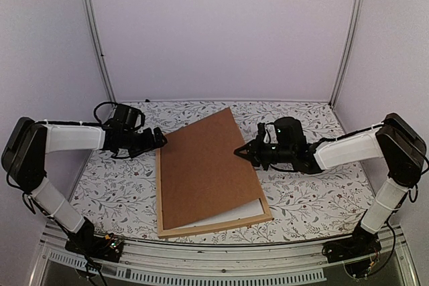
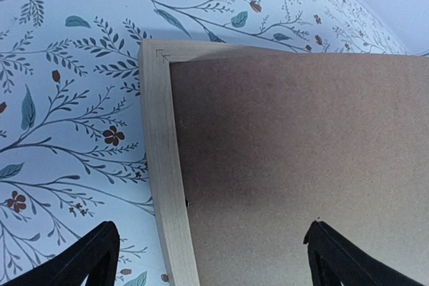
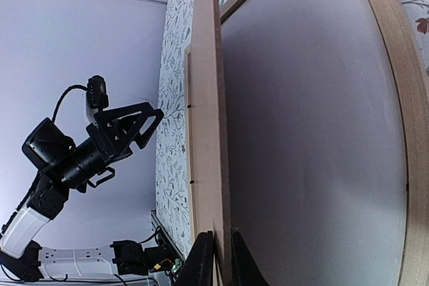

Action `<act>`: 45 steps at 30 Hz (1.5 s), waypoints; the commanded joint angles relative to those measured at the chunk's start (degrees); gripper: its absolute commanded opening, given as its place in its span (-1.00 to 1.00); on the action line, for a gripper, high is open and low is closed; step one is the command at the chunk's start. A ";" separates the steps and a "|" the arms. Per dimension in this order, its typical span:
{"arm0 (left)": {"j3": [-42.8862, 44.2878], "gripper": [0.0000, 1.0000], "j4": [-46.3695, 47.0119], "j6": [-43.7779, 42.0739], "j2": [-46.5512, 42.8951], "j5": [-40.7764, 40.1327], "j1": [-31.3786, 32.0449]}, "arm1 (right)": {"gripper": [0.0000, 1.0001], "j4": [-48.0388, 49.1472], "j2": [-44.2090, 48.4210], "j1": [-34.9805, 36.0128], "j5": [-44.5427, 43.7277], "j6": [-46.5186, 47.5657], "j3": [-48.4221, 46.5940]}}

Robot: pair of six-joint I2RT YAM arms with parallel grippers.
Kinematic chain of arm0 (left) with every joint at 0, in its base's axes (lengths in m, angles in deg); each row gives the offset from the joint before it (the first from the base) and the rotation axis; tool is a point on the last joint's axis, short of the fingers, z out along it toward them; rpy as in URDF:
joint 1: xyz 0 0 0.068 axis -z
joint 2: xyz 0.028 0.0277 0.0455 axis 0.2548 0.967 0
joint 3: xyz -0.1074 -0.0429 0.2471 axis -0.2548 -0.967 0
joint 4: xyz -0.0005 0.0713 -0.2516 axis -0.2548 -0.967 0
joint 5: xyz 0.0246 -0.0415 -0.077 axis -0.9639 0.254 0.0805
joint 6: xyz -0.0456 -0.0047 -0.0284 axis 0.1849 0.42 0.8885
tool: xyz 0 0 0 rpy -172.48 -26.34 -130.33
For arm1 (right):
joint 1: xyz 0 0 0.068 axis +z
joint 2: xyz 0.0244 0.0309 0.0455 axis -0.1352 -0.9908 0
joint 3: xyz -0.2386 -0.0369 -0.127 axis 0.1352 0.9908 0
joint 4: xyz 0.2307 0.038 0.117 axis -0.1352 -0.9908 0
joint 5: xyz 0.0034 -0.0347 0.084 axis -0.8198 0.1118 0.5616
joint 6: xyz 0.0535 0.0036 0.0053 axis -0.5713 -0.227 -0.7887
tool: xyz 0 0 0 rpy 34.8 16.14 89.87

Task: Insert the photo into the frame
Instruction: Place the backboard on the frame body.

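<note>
You're pinching the right gripper narrow on the right edge of the flat brown backing board, holding it tilted over the thin light-wood frame. The frame is lying mid-table, toward the near edge. Your left gripper is hovering wide open at the frame's far-left corner.

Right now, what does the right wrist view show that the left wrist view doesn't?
Only right wrist: the right end effector pinching the board by its raised edge, the pale sheet beneath it, and the left arm. Only left wrist: the board's brown top face and a corner of the frame. Both: frame, board, floral cloth and the open left end effector.
</note>
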 commanded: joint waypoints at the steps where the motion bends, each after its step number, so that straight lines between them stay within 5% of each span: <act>1: -1.39 0.99 1.83 0.30 1.07 0.86 -0.40 | -0.79 -0.11 -0.68 1.15 -1.87 1.38 0.58; 17: -2.04 0.99 2.75 0.31 2.04 1.56 -0.33 | -0.23 -8.02 -1.07 1.72 -4.66 5.12 -2.03; 45: -2.72 0.99 3.91 0.42 4.07 2.41 -0.22 | 0.05 -27.52 -8.13 3.62 -10.11 15.99 -15.79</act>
